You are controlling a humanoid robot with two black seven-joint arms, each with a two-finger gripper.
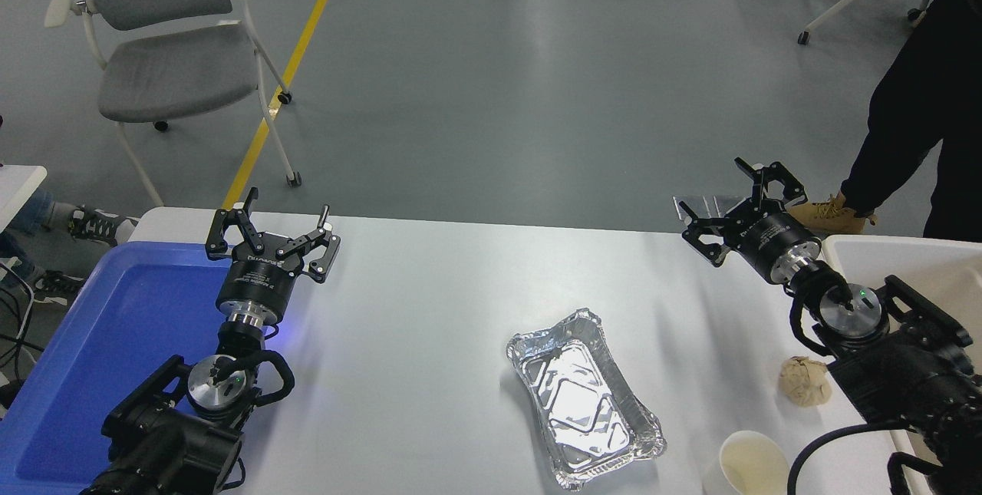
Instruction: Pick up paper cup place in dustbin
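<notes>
Standing upright at the counter's (460, 288) near edge, the paper cup (748, 466) is seen untouched, its cream inside open to the camera and its lower part cut off by the picture's bottom. A dark cable from the right arm crosses just beside it. A crumpled tan paper ball (805, 381) lies a little farther back, close against the right arm, and a rectangular silver foil tray (584, 397) is set to the cup's left, near but apart from it.

Farther along, the dustbin (905, 265) is visible at the right edge, only part of its off-white rim and inner wall showing behind the arm. The right gripper (740, 211) is held in the air over the counter's far right corner, well apart from the cup, its fingers spread wide and holding nothing. The left gripper (272, 238) is parked at the lower left above a blue plastic tray (115, 341), its fingers likewise released and empty.

Beyond the counter, a grey office chair (173, 57) and a yellow floor line (291, 65) are seen, and a person (921, 119) in dark clothing stands at the upper right.

No part of the task is judged done: the cup has yet to be reached, grasped, lifted and carried to the bin.
</notes>
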